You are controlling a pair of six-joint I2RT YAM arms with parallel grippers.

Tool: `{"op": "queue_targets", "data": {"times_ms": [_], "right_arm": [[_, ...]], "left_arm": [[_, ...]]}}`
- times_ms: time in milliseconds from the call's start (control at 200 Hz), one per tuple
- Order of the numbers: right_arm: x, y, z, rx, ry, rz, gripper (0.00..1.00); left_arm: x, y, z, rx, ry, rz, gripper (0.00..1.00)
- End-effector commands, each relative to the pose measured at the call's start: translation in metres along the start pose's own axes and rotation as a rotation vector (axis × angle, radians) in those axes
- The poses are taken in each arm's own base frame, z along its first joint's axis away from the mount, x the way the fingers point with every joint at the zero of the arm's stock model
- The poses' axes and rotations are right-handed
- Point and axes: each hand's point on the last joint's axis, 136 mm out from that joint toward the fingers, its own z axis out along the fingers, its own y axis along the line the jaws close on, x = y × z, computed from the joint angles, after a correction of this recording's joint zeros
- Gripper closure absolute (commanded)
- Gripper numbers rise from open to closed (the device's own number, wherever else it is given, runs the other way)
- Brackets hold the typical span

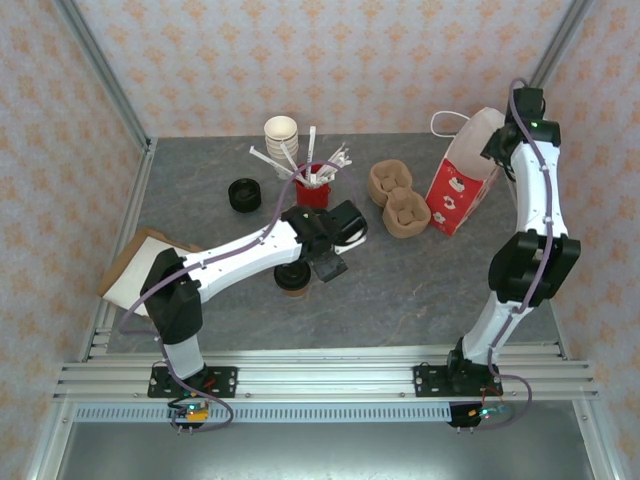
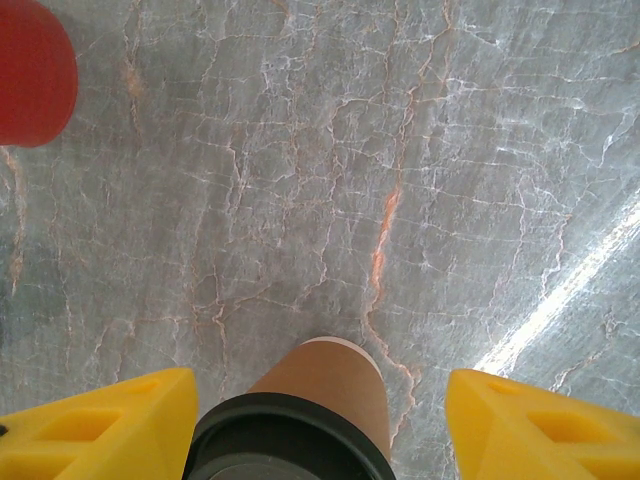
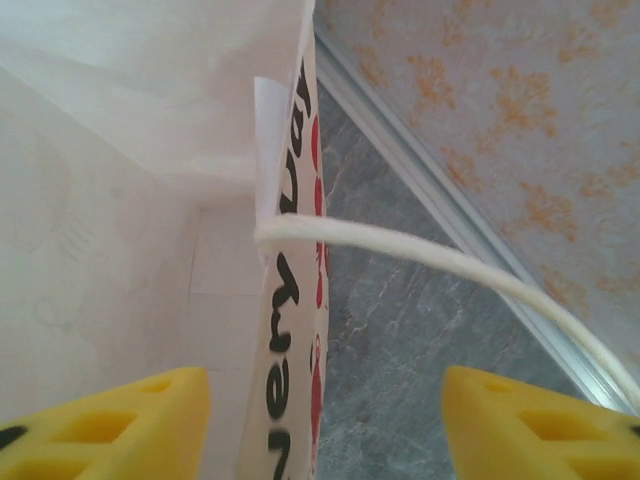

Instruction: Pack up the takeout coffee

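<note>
Grey marble-pattern stone tabletop (image 2: pixel 420 150), w/ white veins + a few orange streaks. Small paper-cup takeout coffee (image 2: pixel 330 385): brown body, black round plastic lid. Tall paper bag (image 1: pixel 462 185): red + white outside, black & red lettering, plain white inside, white cord handle. Patterned wallpaper walls (image 1: pixel 300 60): cream w/ pale orange floral repeat. Blocky plastic fingers (image 2: pixel 100 430): yellow. Small round tub (image 1: pixel 313 192): red. Moulded pulp cup carrier (image 1: pixel 398 200): tan.

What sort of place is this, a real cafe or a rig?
Probably a lab test cell staged as a cafe counter: aluminium frame and wallpapered panels around the table, with props such as a paper bag, a cup carrier and a lidded coffee.
</note>
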Motion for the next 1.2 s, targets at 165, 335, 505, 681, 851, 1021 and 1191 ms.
{"op": "queue_targets", "data": {"times_ms": [165,335,505,681,851,1021,1191], "right_arm": [[-0.022,-0.029,-0.032,0.082,-0.094,0.029,0.92],[-0.039,-0.047,-0.099,0.08,-0.235,0.061,1.0],[-0.03,-0.03,-0.188,-0.147,-0.35,0.064,1.0],[0.018,0.008,-0.263,-0.431,-0.352,-0.072,1.0],[0.07,0.032,-0.312,-0.634,-0.309,-0.224,1.0],[0.122,0.062,-0.309,-0.74,-0.179,-0.395,1.0],[0.154,0.072,-0.29,-0.766,-0.106,-0.461,1.0]], "left_arm": [[-0.004,0.006,-0.022,-0.021,-0.076,-0.04,0.34],[-0.009,0.02,-0.044,-0.072,-0.162,-0.123,0.34],[-0.016,0.038,-0.082,-0.089,-0.296,-0.252,0.34],[-0.012,0.067,-0.12,-0.099,-0.419,-0.428,0.34],[0.013,0.107,-0.143,-0.149,-0.482,-0.614,0.33],[0.055,0.142,-0.158,-0.242,-0.508,-0.766,0.32],[0.086,0.156,-0.175,-0.319,-0.529,-0.83,0.31]]}}
